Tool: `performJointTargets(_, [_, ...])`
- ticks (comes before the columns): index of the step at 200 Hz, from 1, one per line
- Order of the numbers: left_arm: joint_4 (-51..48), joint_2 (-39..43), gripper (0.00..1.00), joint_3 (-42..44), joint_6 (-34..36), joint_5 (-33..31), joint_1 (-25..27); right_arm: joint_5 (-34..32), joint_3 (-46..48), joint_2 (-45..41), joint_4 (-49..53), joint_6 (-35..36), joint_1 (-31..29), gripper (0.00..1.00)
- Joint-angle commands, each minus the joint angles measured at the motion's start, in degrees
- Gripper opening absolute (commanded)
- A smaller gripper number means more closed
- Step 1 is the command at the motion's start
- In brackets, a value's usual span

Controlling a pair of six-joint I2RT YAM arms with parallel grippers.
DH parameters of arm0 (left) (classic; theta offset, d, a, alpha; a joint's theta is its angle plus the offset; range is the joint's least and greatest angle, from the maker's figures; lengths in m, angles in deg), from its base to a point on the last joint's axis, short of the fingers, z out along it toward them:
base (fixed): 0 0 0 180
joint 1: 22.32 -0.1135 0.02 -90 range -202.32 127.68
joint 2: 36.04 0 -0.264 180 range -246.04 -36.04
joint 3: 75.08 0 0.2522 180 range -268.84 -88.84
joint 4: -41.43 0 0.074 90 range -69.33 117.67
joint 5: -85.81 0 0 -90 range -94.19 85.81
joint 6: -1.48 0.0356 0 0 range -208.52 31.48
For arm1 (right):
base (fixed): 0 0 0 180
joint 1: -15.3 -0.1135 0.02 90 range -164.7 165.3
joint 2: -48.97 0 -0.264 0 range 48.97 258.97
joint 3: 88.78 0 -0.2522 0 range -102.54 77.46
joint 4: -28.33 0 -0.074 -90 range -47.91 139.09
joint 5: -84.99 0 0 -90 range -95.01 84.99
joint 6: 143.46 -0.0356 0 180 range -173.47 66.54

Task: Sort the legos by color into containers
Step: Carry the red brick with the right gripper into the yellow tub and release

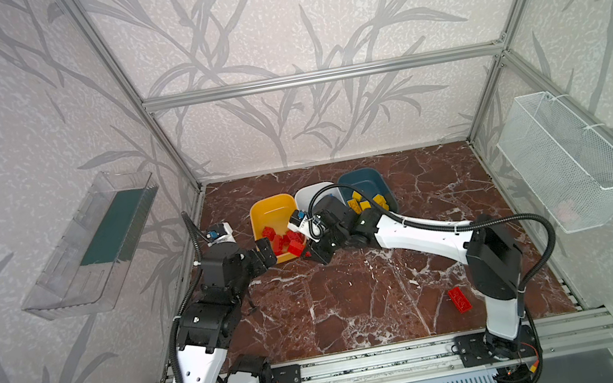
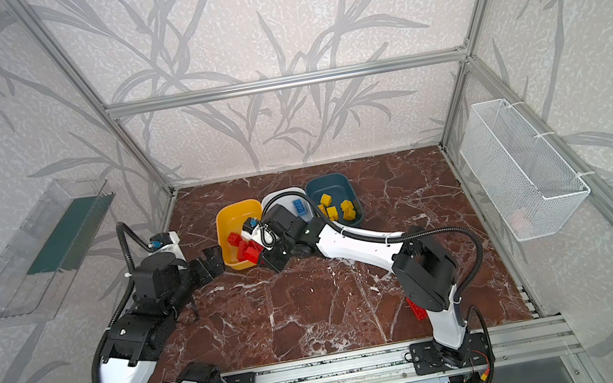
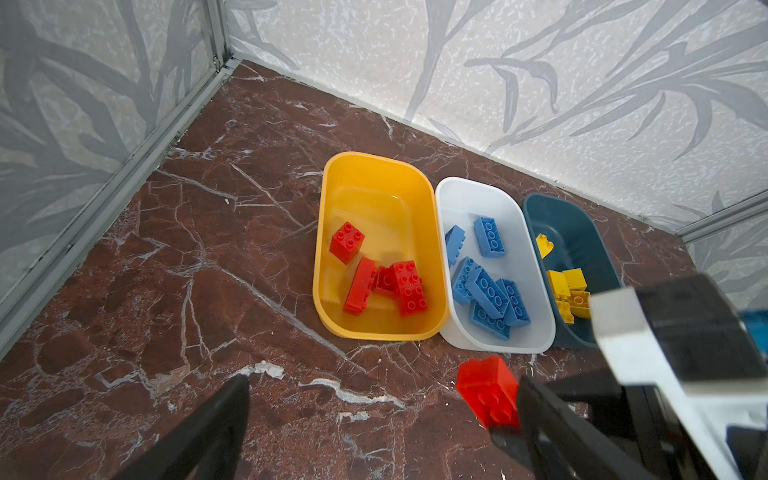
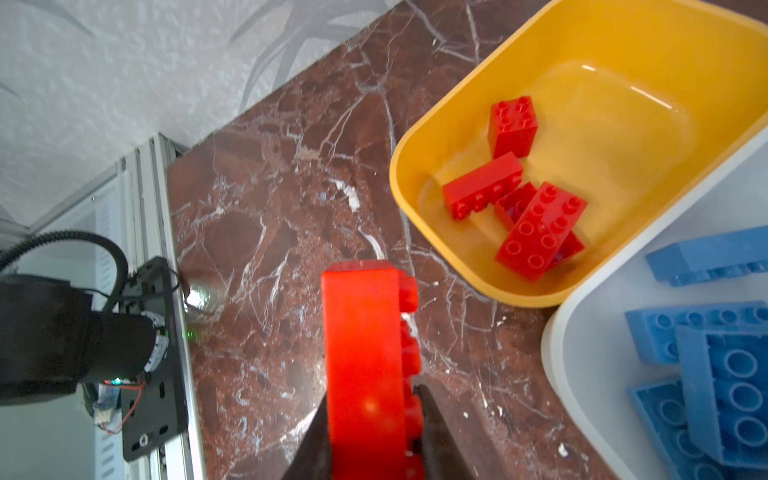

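**Table** (image 1: 356, 298): brown marble-look top, walled at the back and both sides.

**Yellow tub** (image 3: 374, 187): left end of a row of three tubs set side by side towards the back of the table. It holds the red bricks (image 3: 386, 282), four or so piled at its near end (one lies partly under another).

**White tub** (image 3: 469, 195): middle of the row, against the yellow tub. It holds the blue bricks (image 3: 486, 286) in a loose heap.

**Teal tub** (image 3: 557, 216): right end of the row. It holds the yellow bricks (image 3: 567, 286).

**Right claw** (image 4: 374, 432): clamped on a long red brick (image 4: 365, 353), with one finger on the studded face and the other on the opposite face. The brick is over the table just outside the yellow tub's near rim, close to where the yellow and white tubs meet.

**Left claw** (image 3: 382, 399): jaws spread wide with nothing between them, just beside the long red brick and near the yellow tub's near rim.

**Loose red brick** (image 1: 459, 299): flat on the table at the front right, beside the right arm and well apart from the tubs.

**Wire basket** (image 1: 570, 165): hangs on the right wall.

**Clear tray** (image 1: 90, 245): hangs on the left wall.
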Motion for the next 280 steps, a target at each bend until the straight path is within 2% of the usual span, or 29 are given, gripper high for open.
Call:
performJointTargets(1, [-0.1, 1.0, 0.99, 0.8, -0.3, -0.3, 0.3, 4.8, -4.2, 4.7, -2.2, -3.0, 1.7, 0.03])
performJointTargets(82, [-0.1, 1.1, 0.99, 0.9, -0.2, -1.0, 0.5, 4.5, -23.7, 19.7, 2.8, -4.6, 2.7, 0.07])
performJointTargets(102, [0.1, 0.9, 0.99, 1.0, -0.2, -0.6, 0.9, 4.1, -26.0, 21.5, 3.1, -5.1, 3.1, 0.17])
performJointTargets(149, [0.2, 0.3, 0.99, 1.1, 0.2, 0.6, 1.2, 3.9, -30.7, 24.2, 6.3, -4.8, 3.4, 0.35])
performJointTargets(172, [-0.1, 0.1, 0.99, 1.0, 0.4, 0.3, 1.3, 4.8, -30.0, 23.2, 5.6, -5.8, 4.0, 0.47])
performJointTargets(215, [0.4, -0.8, 0.99, 1.1, 0.9, 2.9, 1.2, 6.1, -27.6, 19.2, 4.7, -6.4, 5.6, 0.58])
performJointTargets(260, [0.9, -6.0, 0.99, -0.1, 3.0, 9.2, 1.6, 7.5, -19.9, 7.1, 3.0, -7.1, 10.5, 0.71])
performJointTargets(280, [1.0, -9.5, 0.99, -1.9, 2.7, 9.3, 5.2, 9.4, -17.8, 2.7, 3.1, -8.7, 14.2, 0.75])
